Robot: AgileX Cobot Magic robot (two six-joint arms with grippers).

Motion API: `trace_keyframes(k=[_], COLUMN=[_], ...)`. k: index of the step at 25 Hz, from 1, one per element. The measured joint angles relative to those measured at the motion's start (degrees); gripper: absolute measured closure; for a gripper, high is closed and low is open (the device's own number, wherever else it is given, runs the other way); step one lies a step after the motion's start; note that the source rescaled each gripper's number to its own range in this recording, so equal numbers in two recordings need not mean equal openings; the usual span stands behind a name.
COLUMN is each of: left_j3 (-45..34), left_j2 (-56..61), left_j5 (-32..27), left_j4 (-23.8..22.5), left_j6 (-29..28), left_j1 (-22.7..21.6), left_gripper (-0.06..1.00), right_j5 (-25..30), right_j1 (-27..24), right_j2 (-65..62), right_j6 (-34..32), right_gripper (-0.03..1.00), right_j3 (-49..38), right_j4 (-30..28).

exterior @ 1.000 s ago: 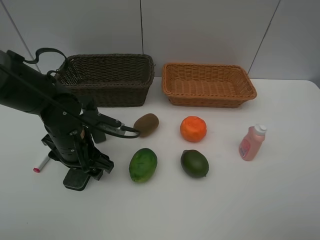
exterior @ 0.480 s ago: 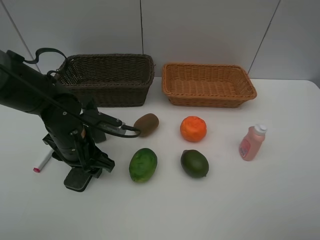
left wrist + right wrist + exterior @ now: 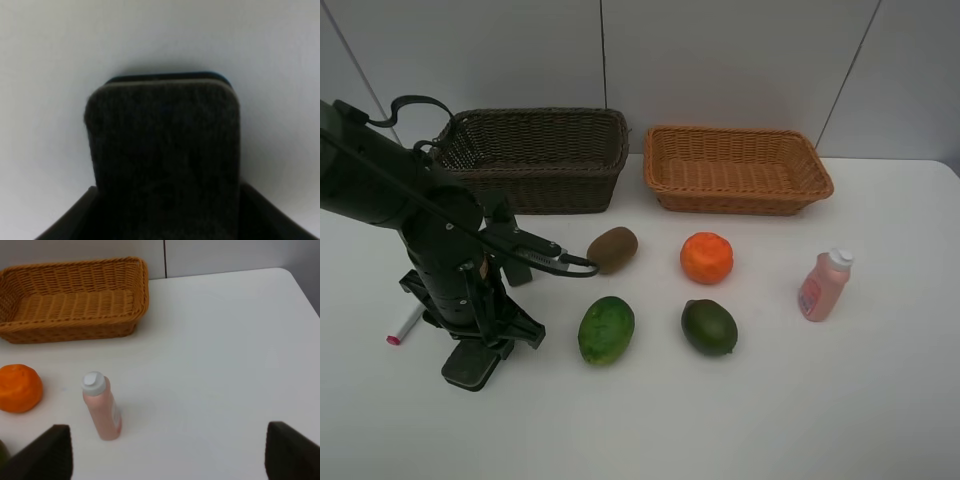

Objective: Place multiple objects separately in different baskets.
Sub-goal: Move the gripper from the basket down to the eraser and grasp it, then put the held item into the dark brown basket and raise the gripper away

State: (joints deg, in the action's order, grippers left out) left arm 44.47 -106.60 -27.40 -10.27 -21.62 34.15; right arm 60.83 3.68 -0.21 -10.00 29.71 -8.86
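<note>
Room to move was mostly along the front of the white bench [image 3: 880, 400], which was bare below the fruit. There was also a wide bare stretch on the right, past the small pink bottle with a white cap [image 3: 823, 285], out to the bench's right edge.

Both baskets sat at the back by the wall. The deep dark brown wicker basket [image 3: 535, 180] was on the left and the shallower light orange wicker basket [image 3: 740, 200] just beside it, with a narrow gap between them. All I could see inside either was weave, though the dark one's floor was mostly hidden by its front wall.

Mid-bench, all apart from each other, were the brown kiwi [image 3: 612, 249] and the orange [image 3: 706, 257] in the back row. The lighter green oval fruit [image 3: 606, 329] and the darker green oval fruit [image 3: 709, 326] sat in front of them. The white marker with a red cap [image 3: 404, 326] lay near the left edge, just left of the arm.

The black felt eraser block [image 3: 470, 367] was front-left, right under the left tool [image 3: 485, 345] and poking out from it. In the left wrist view, the felt face filled the gap between the dark fingers [image 3: 75, 220], which sat tight against its sides. So the tool looked clenched on it.

The right tool [image 3: 170, 450] was released, fingers wide apart, hovering over bare bench with the pink bottle ahead of it.
</note>
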Motion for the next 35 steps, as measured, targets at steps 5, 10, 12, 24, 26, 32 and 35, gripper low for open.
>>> trace_keyframes(k=[5, 10, 12, 24, 26, 32, 35], left_j3=[-0.1, 1.0, 3.7, 36.0, 40.5, 50.8, 54.3], left_j2=[3.0, 15.2, 19.8, 12.3, 8.2, -4.5, -9.9], left_j5=[-2.3, -5.0, -6.8, -17.2, -17.4, -14.8, -14.1], left_j4=[2.6, 4.1, 4.1, 1.8, 1.7, 1.5, 0.6], left_j6=[0.0, 0.0, 0.0, 2.3, 2.6, 2.9, 3.0], left_j1=[0.0, 0.0, 0.0, -10.3, -13.0, -18.3, -19.7], left_gripper=[0.35, 0.35, 0.35, 0.35, 0.35, 0.35, 0.35], right_j5=[0.0, 0.0, 0.0, 0.0, 0.0, 0.0, 0.0], right_j1=[0.0, 0.0, 0.0, 0.0, 0.0, 0.0, 0.0], right_j2=[0.0, 0.0, 0.0, 0.0, 0.0, 0.0, 0.0], right_j6=[0.0, 0.0, 0.0, 0.0, 0.0, 0.0, 0.0], right_gripper=[0.02, 0.02, 0.02, 0.02, 0.02, 0.02, 0.02], right_j3=[0.0, 0.0, 0.0, 0.0, 0.0, 0.0, 0.0], right_j4=[0.0, 0.0, 0.0, 0.0, 0.0, 0.0, 0.0])
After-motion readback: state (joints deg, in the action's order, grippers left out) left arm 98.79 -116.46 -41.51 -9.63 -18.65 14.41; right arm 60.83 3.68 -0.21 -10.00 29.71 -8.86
